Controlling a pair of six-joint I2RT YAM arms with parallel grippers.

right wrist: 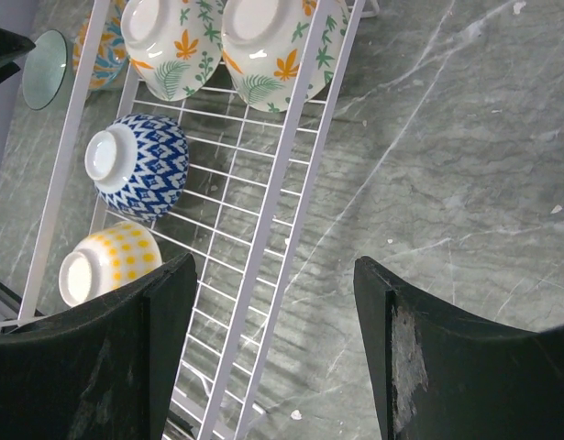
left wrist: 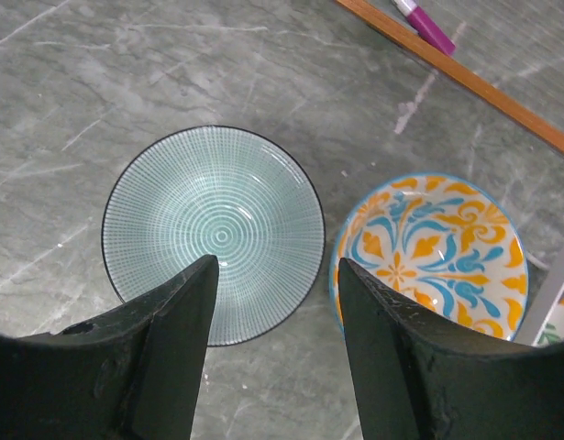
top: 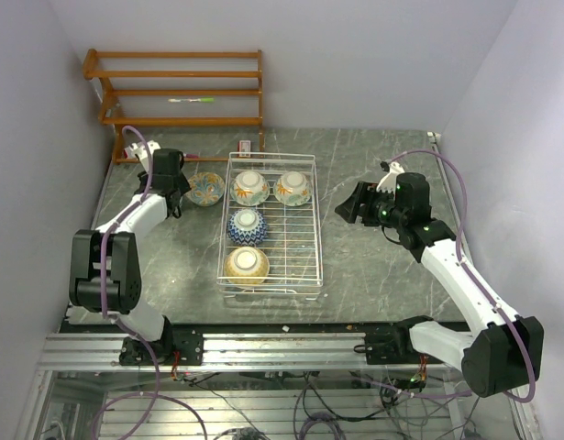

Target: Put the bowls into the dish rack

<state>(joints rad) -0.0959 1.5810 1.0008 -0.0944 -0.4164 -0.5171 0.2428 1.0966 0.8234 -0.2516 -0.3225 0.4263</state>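
Overhead, the dish rack sits mid-desk, its long sides running from the near edge toward the far edge. It holds four upturned bowls: two leaf bowls side by side at its far end, a blue bowl in front of them, and a yellow bowl nearest the arms. The rack's right half is bare wire from the leaf bowls down to its near end.

The left gripper hangs near the desk's far-left corner, close to the wooden shelf. The floral bowl lies upright on the desk, just beside the rack's left rim. From above, the arm hides a second loose bowl. The left wrist view shows it: a teal bowl, upright and just beside the floral bowl, apart from it. That gripper is spread and holds nothing, and the teal bowl's right rim shows in its gap. A marker lies beyond the shelf's rail.

The right gripper hovers over bare desk right of the rack, with wide open surface out to the right edge. Its wrist view shows it spread and empty, with the rack's rail crossing between the fingers.
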